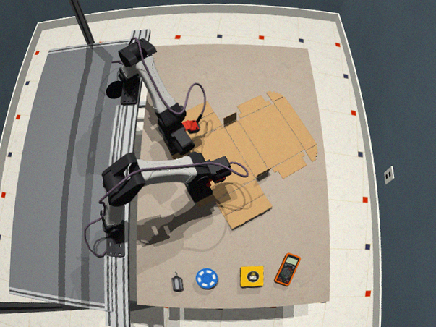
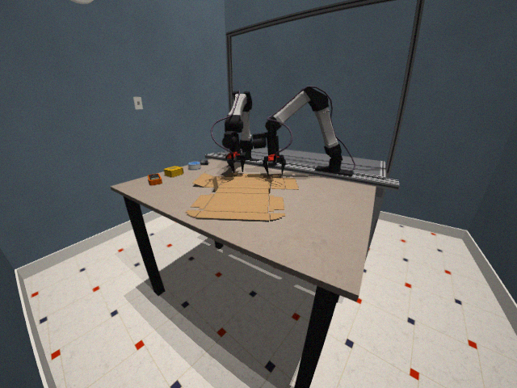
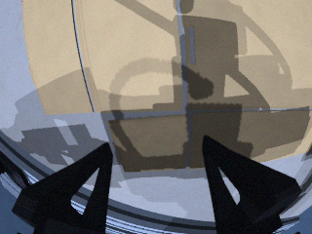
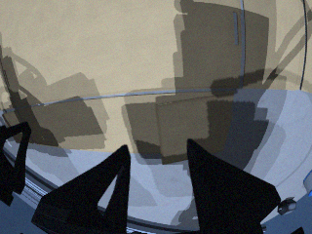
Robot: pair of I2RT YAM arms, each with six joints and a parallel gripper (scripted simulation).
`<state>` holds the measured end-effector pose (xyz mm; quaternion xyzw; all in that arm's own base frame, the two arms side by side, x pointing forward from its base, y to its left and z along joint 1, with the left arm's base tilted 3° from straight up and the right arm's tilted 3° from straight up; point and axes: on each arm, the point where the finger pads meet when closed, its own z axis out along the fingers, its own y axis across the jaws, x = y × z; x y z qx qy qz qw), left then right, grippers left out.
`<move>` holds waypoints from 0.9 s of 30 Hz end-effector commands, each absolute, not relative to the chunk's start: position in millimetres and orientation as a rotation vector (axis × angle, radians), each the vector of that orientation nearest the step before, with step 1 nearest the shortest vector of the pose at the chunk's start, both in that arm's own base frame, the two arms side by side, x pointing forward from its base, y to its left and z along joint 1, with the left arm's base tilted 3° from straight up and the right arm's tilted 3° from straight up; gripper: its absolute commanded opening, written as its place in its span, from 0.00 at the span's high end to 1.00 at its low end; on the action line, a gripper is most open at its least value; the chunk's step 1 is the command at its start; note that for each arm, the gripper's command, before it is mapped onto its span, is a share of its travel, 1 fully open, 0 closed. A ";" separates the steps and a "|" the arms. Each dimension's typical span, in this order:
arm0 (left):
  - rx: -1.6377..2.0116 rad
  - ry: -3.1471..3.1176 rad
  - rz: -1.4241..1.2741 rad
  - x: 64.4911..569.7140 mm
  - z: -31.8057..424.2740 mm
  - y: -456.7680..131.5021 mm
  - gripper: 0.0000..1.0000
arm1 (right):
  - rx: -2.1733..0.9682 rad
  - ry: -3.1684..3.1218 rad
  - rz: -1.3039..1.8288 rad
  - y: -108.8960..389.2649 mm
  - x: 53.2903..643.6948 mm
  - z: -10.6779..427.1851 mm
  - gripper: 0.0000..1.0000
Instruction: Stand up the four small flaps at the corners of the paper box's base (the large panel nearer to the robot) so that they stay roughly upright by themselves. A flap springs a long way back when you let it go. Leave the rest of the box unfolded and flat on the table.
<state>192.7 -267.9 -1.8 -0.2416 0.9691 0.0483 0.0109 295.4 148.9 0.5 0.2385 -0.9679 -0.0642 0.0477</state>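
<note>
Top: the paper box (image 1: 276, 130) (image 2: 237, 202) (image 3: 132, 54) (image 4: 97, 58) lies flat; a far flap (image 1: 230, 119) and a near flap (image 1: 262, 174) stand at the base's 12 and 4 o'clock.
Outside: left gripper (image 2: 274, 173) (image 3: 157, 142) and right gripper (image 2: 237, 170) (image 4: 157, 148), box's 12 o'clock.
Left wrist: fingers wide, holding nothing.
Right wrist: fingers half open, holding nothing.
</note>
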 end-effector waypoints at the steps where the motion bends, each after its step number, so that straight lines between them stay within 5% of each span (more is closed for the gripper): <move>1: -0.743 3.039 0.247 181.6 -12.9 -258.6 0.24 | 0.719 -3.000 -0.224 159.2 309.1 -4.7 0.52; 27: -0.743 3.039 0.247 181.6 -12.9 -258.6 0.24 | 0.733 -3.043 -0.230 151.9 317.5 35.1 0.52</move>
